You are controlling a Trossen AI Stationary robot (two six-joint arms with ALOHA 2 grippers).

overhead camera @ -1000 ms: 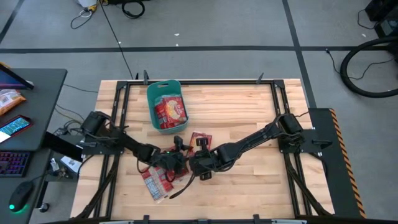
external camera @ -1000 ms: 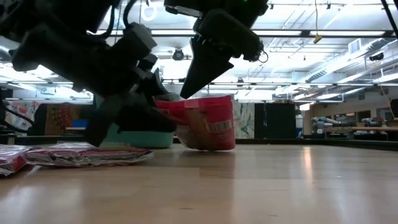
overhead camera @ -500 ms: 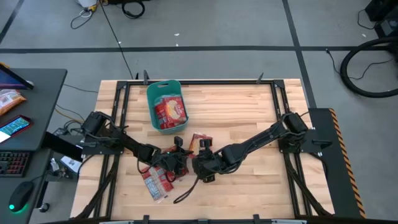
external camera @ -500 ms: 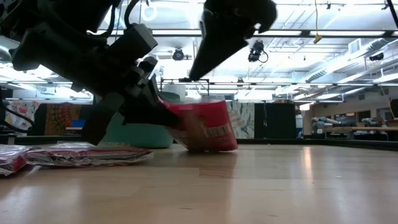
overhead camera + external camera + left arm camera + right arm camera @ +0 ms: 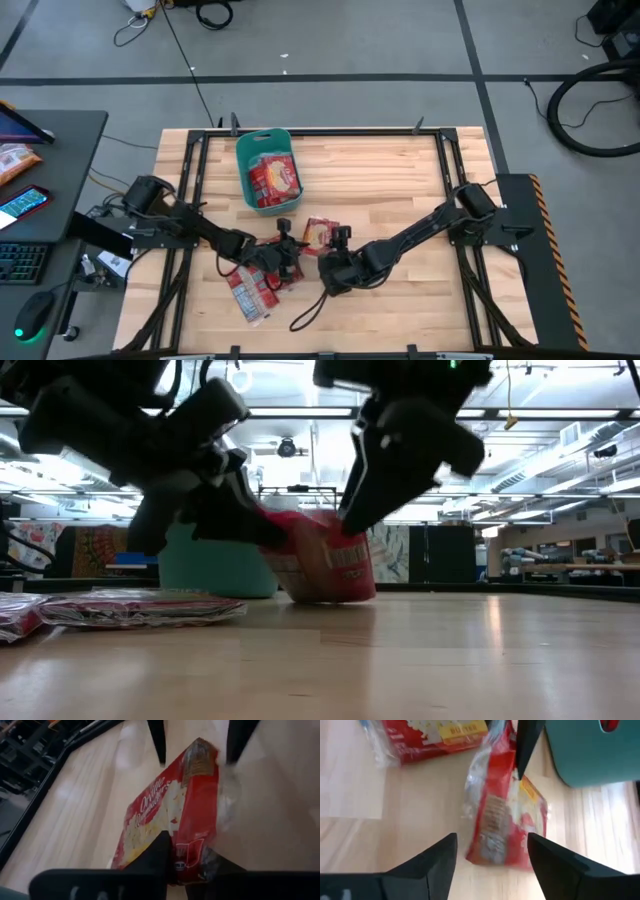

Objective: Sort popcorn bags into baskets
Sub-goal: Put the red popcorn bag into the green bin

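You've got two matte-black arms, boxy segmented links, cylindrical shoulder housings bolted to a black tube frame. Left gripper [image 5: 287, 262] and right gripper [image 5: 336, 262] both carry flat, tapered black fingers [image 5: 428, 865]. A black cable loops off the right wrist. Orange-black hazard stripe runs along the right-side mount.

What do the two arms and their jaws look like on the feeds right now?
Both arms are dark, nearly black, slim jointed links with blocky housings at the joints. The left arm and right arm each carry a thin black cable loosely along them; one loops onto the table. Each ends in two flat, tapering matte-black jaws, with pale markings at the base in the left wrist view.
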